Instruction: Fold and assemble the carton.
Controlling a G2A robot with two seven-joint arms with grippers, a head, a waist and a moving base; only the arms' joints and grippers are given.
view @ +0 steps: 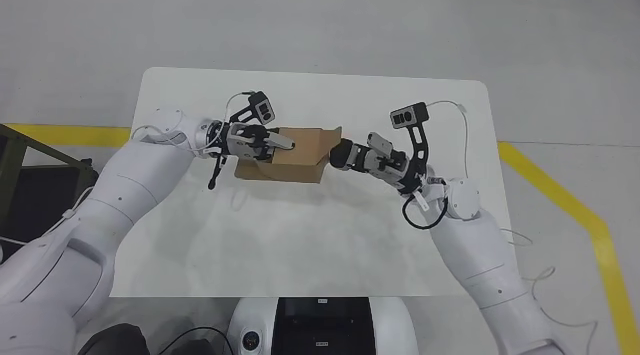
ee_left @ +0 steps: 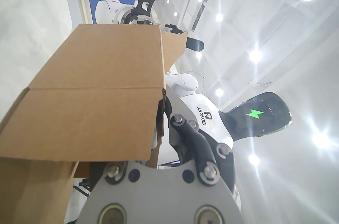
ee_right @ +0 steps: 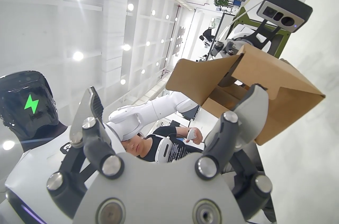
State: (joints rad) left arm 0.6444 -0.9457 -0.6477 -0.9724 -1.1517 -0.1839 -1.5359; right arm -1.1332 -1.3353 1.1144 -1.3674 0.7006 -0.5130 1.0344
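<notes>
Brown cardboard carton (view: 288, 155), partly folded and open at the ends, sits between the two sets of fingers over the middle of the flat white worktop (view: 300, 245); it is held well above the surface by the left gripper. The left gripper (view: 262, 142) is at one end of it, fingers clenched on a side wall: seen from the right wrist, one dark finger reaches inside the box, and from the left wrist the cardboard panel (ee_left: 92, 92) passes between the fingers and hides the far one. At the opposite end the right gripper (ee_right: 173, 92) is released, its fingers (ee_right: 251, 103) spread wide. One grey finger lies against the carton's open end, overlapping the edge of the wall there, while the other stands well apart from the cardboard. A loose end flap (ee_right: 196, 82) juts out between those spread fingers, tilted away from the box mouth. Seen from above, the two grippers face each other with the carton just between them
</notes>
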